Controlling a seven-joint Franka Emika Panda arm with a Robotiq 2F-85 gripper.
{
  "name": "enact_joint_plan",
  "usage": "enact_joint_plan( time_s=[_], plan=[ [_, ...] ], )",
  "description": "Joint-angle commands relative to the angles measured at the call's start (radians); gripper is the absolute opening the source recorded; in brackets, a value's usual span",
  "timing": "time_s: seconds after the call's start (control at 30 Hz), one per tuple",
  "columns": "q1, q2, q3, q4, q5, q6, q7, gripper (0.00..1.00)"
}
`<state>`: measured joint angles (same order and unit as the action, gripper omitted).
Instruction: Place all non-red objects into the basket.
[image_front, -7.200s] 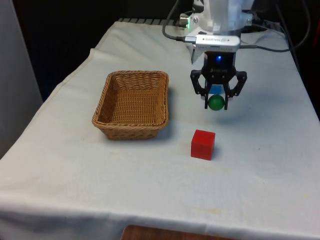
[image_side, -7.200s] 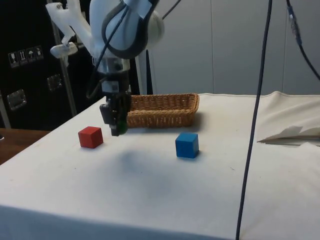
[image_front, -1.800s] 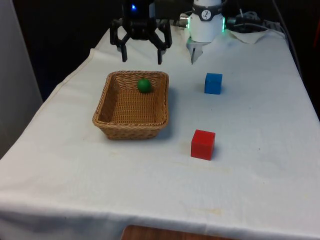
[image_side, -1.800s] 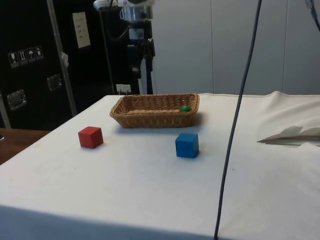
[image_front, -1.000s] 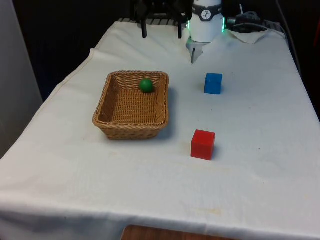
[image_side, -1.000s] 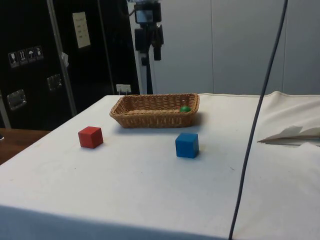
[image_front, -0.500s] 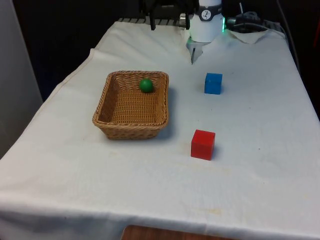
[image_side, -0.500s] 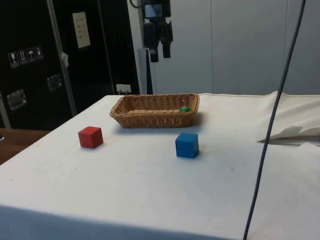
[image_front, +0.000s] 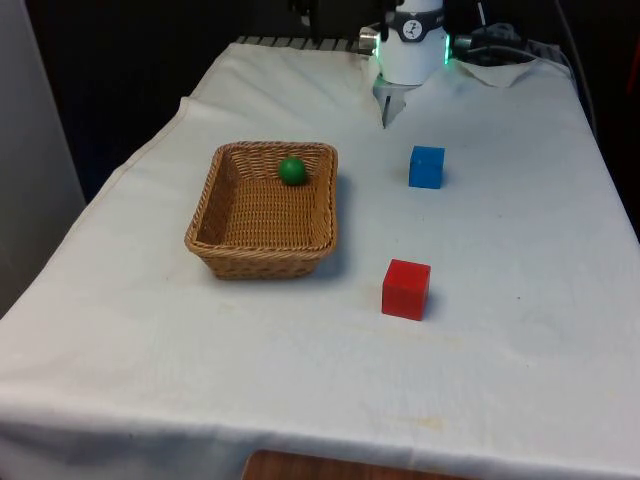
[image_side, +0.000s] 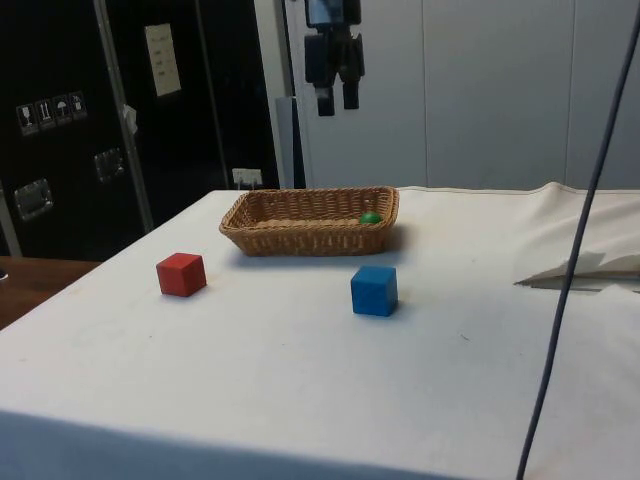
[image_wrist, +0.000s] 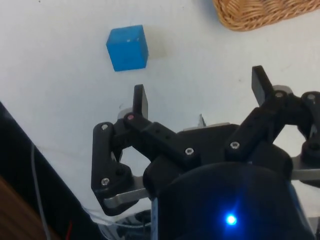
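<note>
1. High above the table (image_front: 500, 230), the pincer (image_side: 337, 98) hangs empty with its fingers spread wide.
2. In the basket (image_front: 225, 225), the green ball (image_front: 292, 170) lies at its 12 o'clock wall.
3. The blue cube (image_front: 427, 166) sits at the basket's 2 o'clock, nothing crowding it.
4. The red cube (image_front: 406, 289) stands at the blue cube's 6 o'clock, well apart.

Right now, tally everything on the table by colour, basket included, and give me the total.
Green: 1, the ball, lying in the basket.
Blue: 1, a cube on the cloth.
Red: 1, a cube on the cloth.
Tan: 1, the basket.
Total: 4
</note>
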<state>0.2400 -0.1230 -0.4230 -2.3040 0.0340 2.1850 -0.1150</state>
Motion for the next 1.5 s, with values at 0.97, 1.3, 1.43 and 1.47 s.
enact_joint_plan(
  time_s=[0.97,1.3,1.43,1.47],
  plan=[
    [-0.004,-0.247,0.059,-0.196,-0.126,-0.011,0.150,1.00],
    [0.000,-0.299,0.098,-0.260,-0.119,-0.005,0.201,1.00],
    [0.001,-0.304,0.121,-0.281,-0.114,0.003,0.227,1.00],
    [0.000,-0.301,0.117,-0.275,-0.114,-0.005,0.216,1.00]
  ],
)
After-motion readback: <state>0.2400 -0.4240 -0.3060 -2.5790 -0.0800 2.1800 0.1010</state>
